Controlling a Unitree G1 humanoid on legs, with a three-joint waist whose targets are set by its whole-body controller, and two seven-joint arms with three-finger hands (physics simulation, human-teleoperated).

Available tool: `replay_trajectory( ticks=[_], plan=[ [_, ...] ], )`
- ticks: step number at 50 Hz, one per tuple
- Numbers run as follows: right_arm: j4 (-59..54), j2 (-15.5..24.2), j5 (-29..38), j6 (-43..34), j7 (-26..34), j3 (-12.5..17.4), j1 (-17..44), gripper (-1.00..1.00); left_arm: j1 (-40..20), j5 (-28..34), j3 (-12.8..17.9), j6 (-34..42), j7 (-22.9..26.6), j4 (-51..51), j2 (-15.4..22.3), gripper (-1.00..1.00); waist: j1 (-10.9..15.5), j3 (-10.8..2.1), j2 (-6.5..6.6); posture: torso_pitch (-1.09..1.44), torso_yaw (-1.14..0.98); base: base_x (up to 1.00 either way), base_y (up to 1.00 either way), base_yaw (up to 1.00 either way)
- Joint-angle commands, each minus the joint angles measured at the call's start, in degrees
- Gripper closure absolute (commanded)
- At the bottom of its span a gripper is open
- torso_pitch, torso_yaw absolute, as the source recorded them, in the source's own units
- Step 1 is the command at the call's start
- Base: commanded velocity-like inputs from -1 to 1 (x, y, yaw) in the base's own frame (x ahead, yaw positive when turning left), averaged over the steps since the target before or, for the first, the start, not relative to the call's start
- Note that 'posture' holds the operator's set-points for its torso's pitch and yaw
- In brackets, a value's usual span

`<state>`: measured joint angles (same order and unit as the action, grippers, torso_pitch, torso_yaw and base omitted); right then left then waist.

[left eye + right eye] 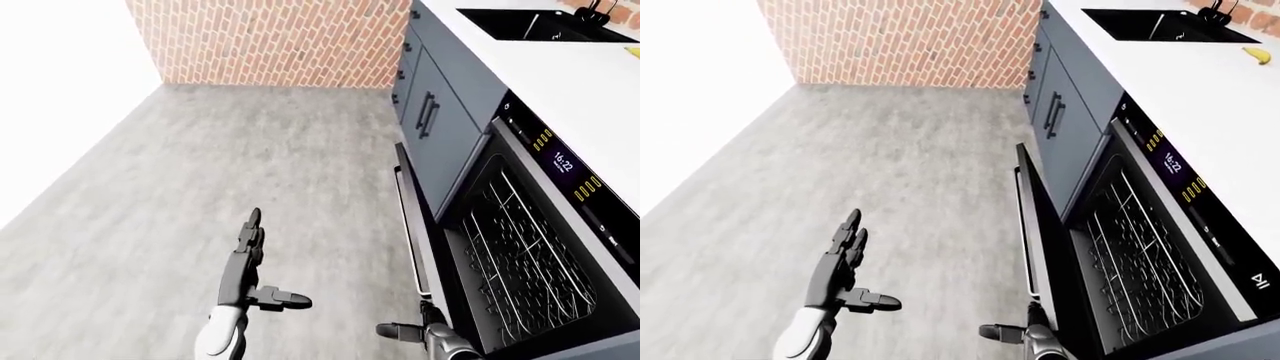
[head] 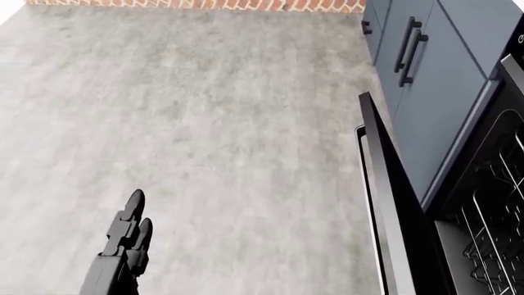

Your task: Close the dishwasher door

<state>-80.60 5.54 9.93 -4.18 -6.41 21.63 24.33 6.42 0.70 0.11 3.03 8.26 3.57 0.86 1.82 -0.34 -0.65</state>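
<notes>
Left-eye view: dishwasher door (image 1: pixel 408 225) hanging open along the cabinet run, long edge running up the picture; left hand (image 1: pixel 245 259) open, fingers straight, well out over the floor.

Head view: door edge at right, clear of that hand.

Right-eye view: right hand (image 1: pixel 1025 330) open, just beside the door's lower end, clearly nearer.

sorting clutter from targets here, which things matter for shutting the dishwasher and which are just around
For the job:
- dishwasher door, hanging open
- dish rack inside
- right hand, open beside the door
- left hand, open over the floor

Just around:
- sink
- banana on the counter
- cabinet handles
</notes>
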Motion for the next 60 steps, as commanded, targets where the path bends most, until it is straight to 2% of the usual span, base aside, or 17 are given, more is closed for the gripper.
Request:
replay_trajectory(
  ticks=[1,60],
  plan=[
    [1.10,2.14,-0.69,0.07,-2.97,0.89,0.36,-1.00,-0.83,-0.15,-0.05,-1.85,-0.01,2.25,0.02,-1.00,-0.42,-0.75,-0.21,0.00,0.00,0.00,0.00,0.00],
    [1.09,2.50,-0.55,-1.19,-11.78,1.22,0.00,-1.00,-0.55,-0.16,-0.21,-1.56,0.02,2.84,-0.01,-1.00,0.14,-0.71,0.01,0.00,0.00,0.00,0.00,0.00]
  ],
)
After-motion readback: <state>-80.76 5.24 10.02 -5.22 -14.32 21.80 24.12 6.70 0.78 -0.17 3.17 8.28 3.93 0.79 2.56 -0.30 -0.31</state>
